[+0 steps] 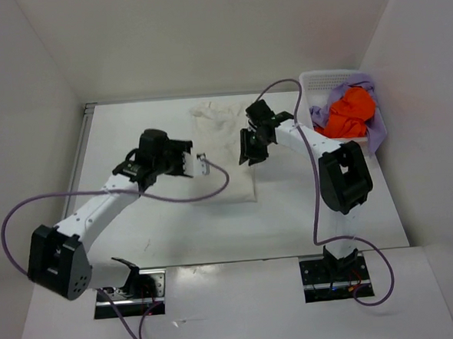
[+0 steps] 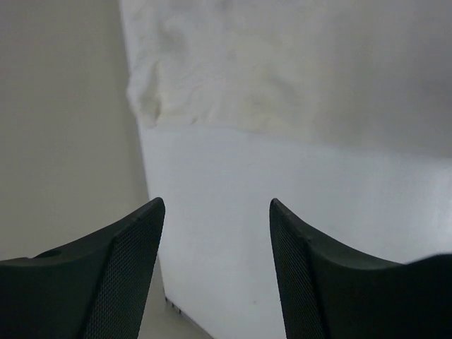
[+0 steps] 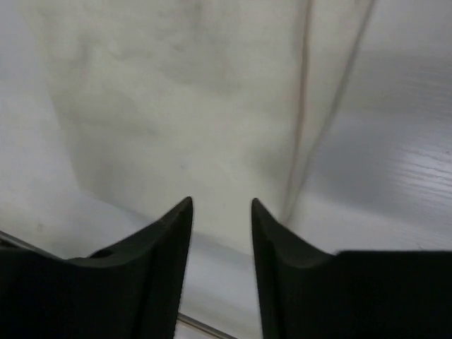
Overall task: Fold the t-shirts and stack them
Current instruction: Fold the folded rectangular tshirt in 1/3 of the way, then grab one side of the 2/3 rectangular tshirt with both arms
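Observation:
A cream-white t-shirt (image 1: 220, 135) lies flat in the middle of the table, folded into a long rectangle. My left gripper (image 1: 203, 165) hovers at its left edge, open with nothing between the fingers; its wrist view shows my left gripper (image 2: 215, 205) over bare table, with the rumpled cream-white t-shirt (image 2: 212, 92) ahead. My right gripper (image 1: 246, 157) hangs over the shirt's right edge. In the right wrist view my right gripper (image 3: 221, 203) is narrowly open and empty, above the cream-white t-shirt (image 3: 176, 106). The orange t-shirt (image 1: 350, 112) and the lavender t-shirt (image 1: 378, 133) are bunched in the basket.
The white perforated basket (image 1: 317, 77) stands at the back right corner against the wall. White walls close the table on the left, back and right. Purple cables loop from both arms over the table's near half.

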